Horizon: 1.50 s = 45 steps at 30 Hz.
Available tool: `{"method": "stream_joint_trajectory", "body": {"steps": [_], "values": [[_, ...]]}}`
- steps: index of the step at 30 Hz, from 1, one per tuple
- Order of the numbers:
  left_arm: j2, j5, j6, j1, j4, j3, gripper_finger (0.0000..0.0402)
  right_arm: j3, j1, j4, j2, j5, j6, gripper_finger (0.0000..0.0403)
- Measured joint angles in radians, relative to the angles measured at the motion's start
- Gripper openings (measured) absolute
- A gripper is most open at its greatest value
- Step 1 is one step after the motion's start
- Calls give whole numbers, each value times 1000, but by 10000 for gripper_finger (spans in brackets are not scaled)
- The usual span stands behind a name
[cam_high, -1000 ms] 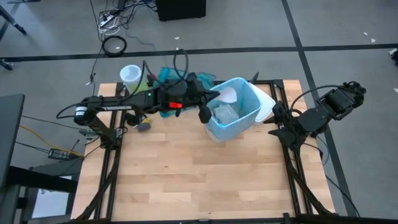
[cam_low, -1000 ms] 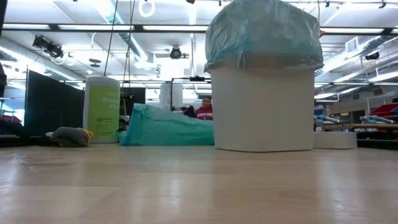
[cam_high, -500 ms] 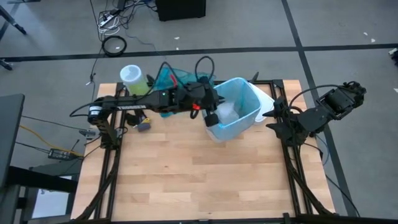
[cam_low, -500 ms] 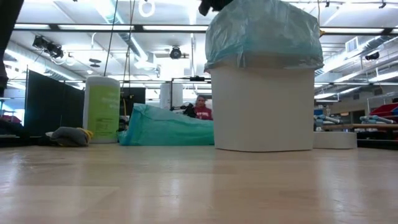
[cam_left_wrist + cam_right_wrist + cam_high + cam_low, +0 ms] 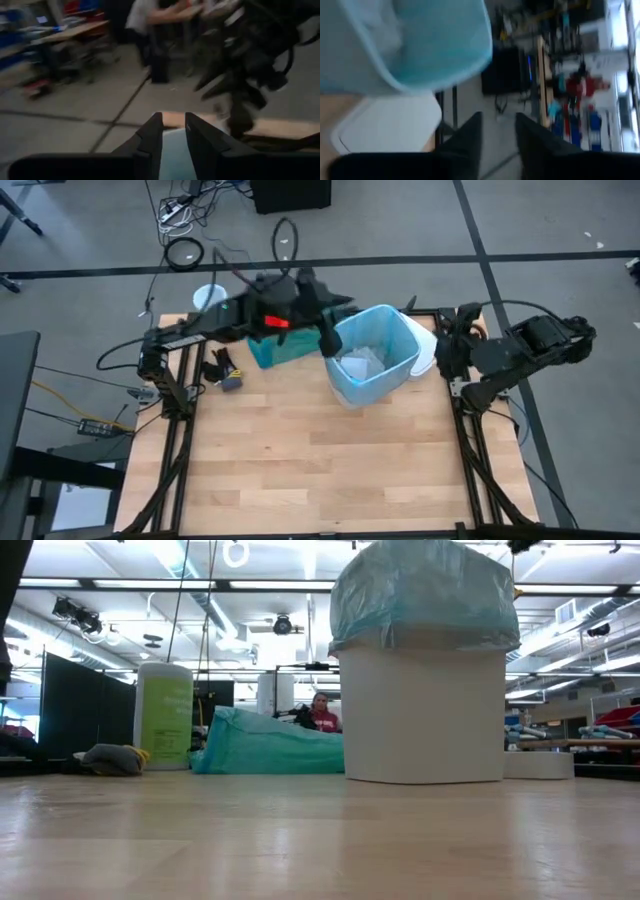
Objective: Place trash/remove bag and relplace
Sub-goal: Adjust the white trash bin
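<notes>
The white bin [image 5: 425, 710] stands at the table's far middle, lined with the light blue bag [image 5: 385, 340], whose top is folded over the rim [image 5: 425, 595]. Trash, white paper [image 5: 360, 366] among it, lies inside. My left gripper [image 5: 326, 338] hovers high beside the bin's left rim. In its wrist view the fingers [image 5: 173, 135] stand a little apart with nothing between them. My right gripper [image 5: 444, 355] is moving at the table's right edge past the bin, open and empty [image 5: 497, 131].
A teal-green plastic bag [image 5: 275, 348] lies left of the bin, with a green wipes canister [image 5: 165, 715] beyond it and a small grey-yellow object [image 5: 228, 378] near the left edge. A white lid [image 5: 430, 350] lies right of the bin. The near half of the wooden table [image 5: 320, 470] is bare.
My left gripper reached over the bin's left rim, then rose up. The white paper now lies lower in the bin. My right arm turned its wrist and shifted toward the far edge.
</notes>
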Motion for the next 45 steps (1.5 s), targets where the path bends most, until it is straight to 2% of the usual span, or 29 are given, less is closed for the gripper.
{"method": "stream_joint_trajectory", "body": {"steps": [2, 3, 7, 10, 15, 22, 32, 38, 45], "values": [[5, -80, 11, 7, -138, 64, 70, 0, -71, -34, -1, -29, 23, 31], [7, -104, 8, 17, -216, 89, 58, 0, -101, -53, 0, -49, 35, 16], [3, -103, -65, 64, -484, 125, 11, -14, -217, -83, 7, -130, 76, 10], [1, -44, -96, 95, -625, 113, 9, -40, -296, -88, 19, -191, 83, 2], [-3, 48, -104, 128, -702, 108, 32, -128, -399, -88, 25, -250, 128, 1], [-40, 62, -112, 133, -824, 108, 31, -273, -459, -19, 25, -334, 172, 0], [-100, 49, -156, 134, -878, 102, 30, -411, -478, 291, 35, -431, 78, 0], [-102, 48, -156, 134, -946, 80, 30, -474, -536, 583, 79, -613, -98, 0], [-100, 10, -151, 134, -940, 80, 30, -475, -570, 727, 164, -729, -209, 0]]}}
